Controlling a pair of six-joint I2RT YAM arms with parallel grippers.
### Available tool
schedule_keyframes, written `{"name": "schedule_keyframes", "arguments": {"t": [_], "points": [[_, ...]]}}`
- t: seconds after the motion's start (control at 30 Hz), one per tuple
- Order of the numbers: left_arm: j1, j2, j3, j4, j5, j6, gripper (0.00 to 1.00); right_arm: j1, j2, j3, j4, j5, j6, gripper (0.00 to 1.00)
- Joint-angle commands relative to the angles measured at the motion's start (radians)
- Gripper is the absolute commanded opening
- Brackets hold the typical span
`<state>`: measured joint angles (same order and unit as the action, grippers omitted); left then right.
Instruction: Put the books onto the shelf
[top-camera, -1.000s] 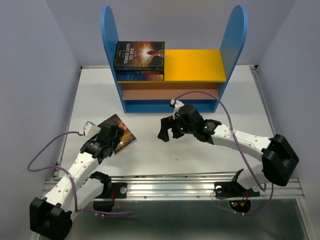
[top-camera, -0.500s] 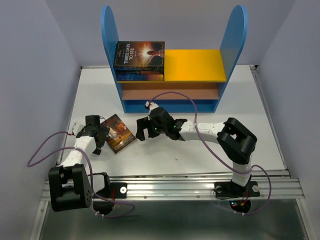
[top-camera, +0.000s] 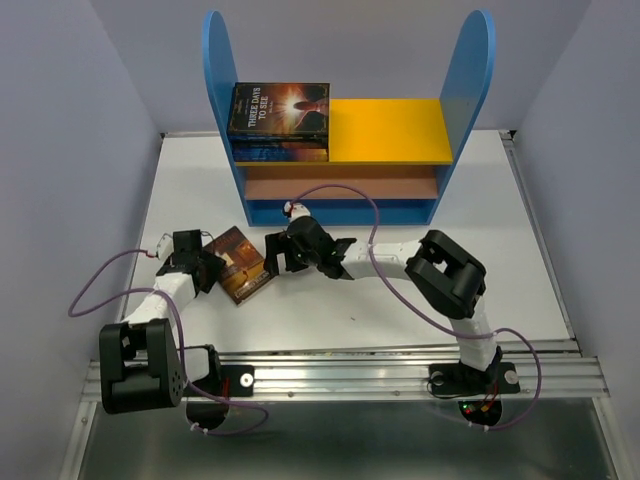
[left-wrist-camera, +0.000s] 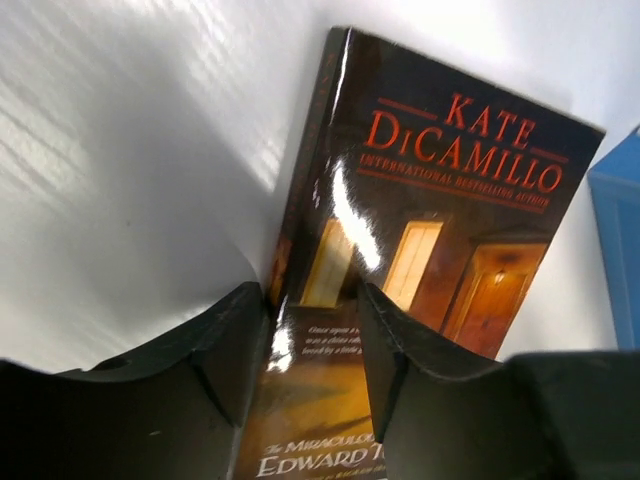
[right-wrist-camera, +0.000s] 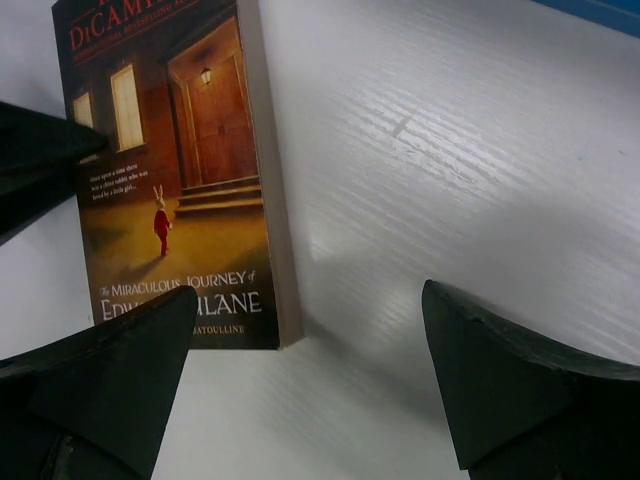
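The left claw (left-wrist-camera: 308, 300) is half closed astride the spine edge of a dark brown book (left-wrist-camera: 440, 230), but whether it truly pinches the book cannot be told. The right claw (right-wrist-camera: 310, 292) is spread wide at the book's other long edge, holding nothing. The book sits on the white table (top-camera: 400, 300) just in front of the shelf (top-camera: 222, 80), toward its left side. A stack of books (top-camera: 280, 110) rests on the left end of the shelf's yellow top board (top-camera: 390, 130).
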<state>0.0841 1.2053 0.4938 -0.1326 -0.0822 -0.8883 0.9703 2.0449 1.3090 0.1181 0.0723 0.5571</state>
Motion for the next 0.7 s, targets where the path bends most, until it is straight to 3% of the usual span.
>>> {"name": "schedule_keyframes", "arguments": {"t": [0.0, 0.17, 0.43, 0.67], "points": [[-0.009, -0.056, -0.044, -0.070, 0.039, 0.015, 0.51, 0.010, 0.057, 0.073, 0.057, -0.018, 0.024, 1.00], [-0.014, -0.037, -0.040, -0.070, 0.061, 0.015, 0.47, 0.019, 0.093, 0.101, 0.074, -0.130, 0.044, 0.94], [-0.046, -0.001, -0.035, -0.053, 0.071, 0.005, 0.47, 0.028, 0.101, 0.160, 0.120, -0.371, 0.096, 0.65], [-0.064, -0.016, -0.041, -0.050, 0.078, -0.009, 0.46, 0.038, 0.043, 0.167, 0.135, -0.356, 0.106, 0.55]]}}
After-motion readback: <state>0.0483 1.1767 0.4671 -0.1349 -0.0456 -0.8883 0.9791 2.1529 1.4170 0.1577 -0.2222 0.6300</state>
